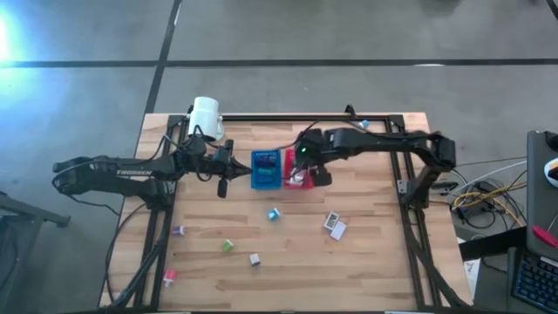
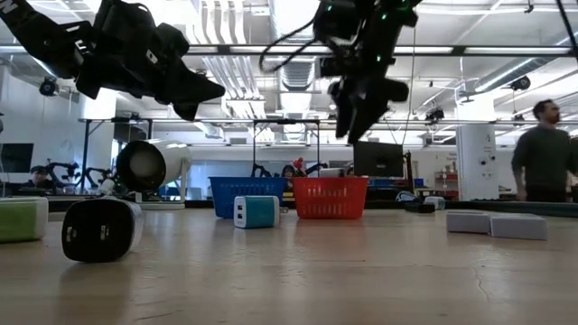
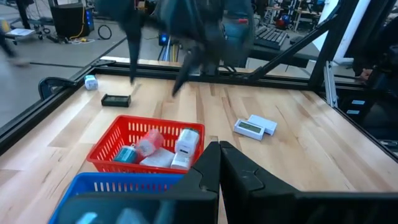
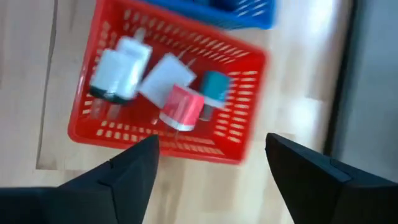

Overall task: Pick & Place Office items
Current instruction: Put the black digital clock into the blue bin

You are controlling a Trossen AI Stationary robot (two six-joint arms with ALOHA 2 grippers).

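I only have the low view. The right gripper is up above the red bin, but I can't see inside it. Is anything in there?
Observer: Yes. The right wrist view shows several items in the red bin: a pink piece, a teal piece and white pieces.
Operator: Is the right gripper holding something?
Observer: No. The right gripper is open over the bin, with nothing between its fingers.
Operator: What is left on the table?
Observer: The high view shows loose items in front of the bins, among them a teal block, a green piece and a white pair.
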